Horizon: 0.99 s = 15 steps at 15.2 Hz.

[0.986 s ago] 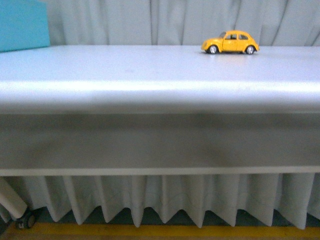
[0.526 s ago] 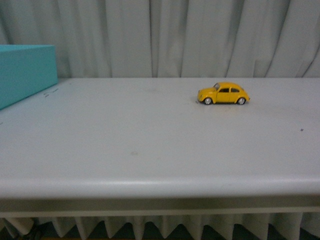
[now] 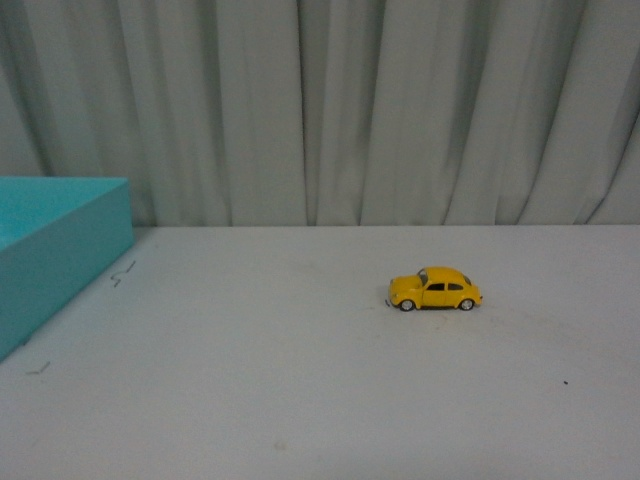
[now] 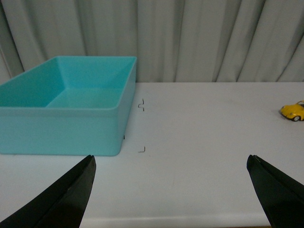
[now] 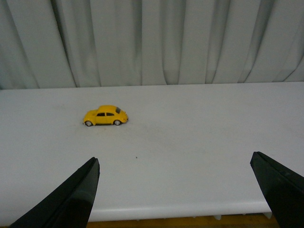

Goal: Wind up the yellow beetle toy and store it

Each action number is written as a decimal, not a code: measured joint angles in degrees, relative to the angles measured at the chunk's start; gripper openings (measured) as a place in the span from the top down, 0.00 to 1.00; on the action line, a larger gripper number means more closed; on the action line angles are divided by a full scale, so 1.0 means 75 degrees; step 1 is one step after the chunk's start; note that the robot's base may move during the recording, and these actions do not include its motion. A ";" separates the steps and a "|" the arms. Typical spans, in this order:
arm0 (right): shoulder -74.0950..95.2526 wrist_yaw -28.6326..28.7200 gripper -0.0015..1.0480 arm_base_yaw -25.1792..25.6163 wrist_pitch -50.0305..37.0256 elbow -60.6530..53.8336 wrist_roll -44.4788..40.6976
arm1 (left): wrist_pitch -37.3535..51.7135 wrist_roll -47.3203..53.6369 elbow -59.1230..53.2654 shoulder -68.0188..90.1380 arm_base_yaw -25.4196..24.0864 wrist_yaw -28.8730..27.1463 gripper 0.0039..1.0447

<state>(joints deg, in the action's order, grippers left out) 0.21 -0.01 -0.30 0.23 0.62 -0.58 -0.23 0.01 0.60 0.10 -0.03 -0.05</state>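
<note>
I'm judging nothing done yet: the beetle (image 3: 434, 290) is sitting on the table (image 3: 250, 400), well apart from the bin (image 3: 70, 260) (empty inside). The left gripper (image 4: 170, 161) and right gripper (image 5: 174, 159) are hanging spread wide, gripping nothing; 2 steps, winding and storing, are waiting.

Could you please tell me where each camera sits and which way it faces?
Front view: on the body, facing table, curtain and yellow beetle toy; no arms.
Left wrist view: on the left arm, facing the teal bin; open left end effector shows.
Right wrist view: facing the toy; open right end effector shows.
Shared: all show the toy.
</note>
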 joint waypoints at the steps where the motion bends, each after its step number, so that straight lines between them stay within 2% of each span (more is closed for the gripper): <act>1: 0.0000 0.0000 0.06 0.0000 -0.0006 0.0000 -0.0003 | 0.0009 -0.0003 0.0000 0.0003 0.0000 -0.0003 0.06; 15: 0.0000 -0.0003 0.06 0.0000 0.0000 0.0000 -0.0003 | -0.0003 0.0000 0.0000 0.0003 0.0000 0.0003 0.06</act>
<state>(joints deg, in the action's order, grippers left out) 0.21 -0.03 -0.30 0.23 0.62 -0.60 -0.25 0.01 0.60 0.12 -0.03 -0.03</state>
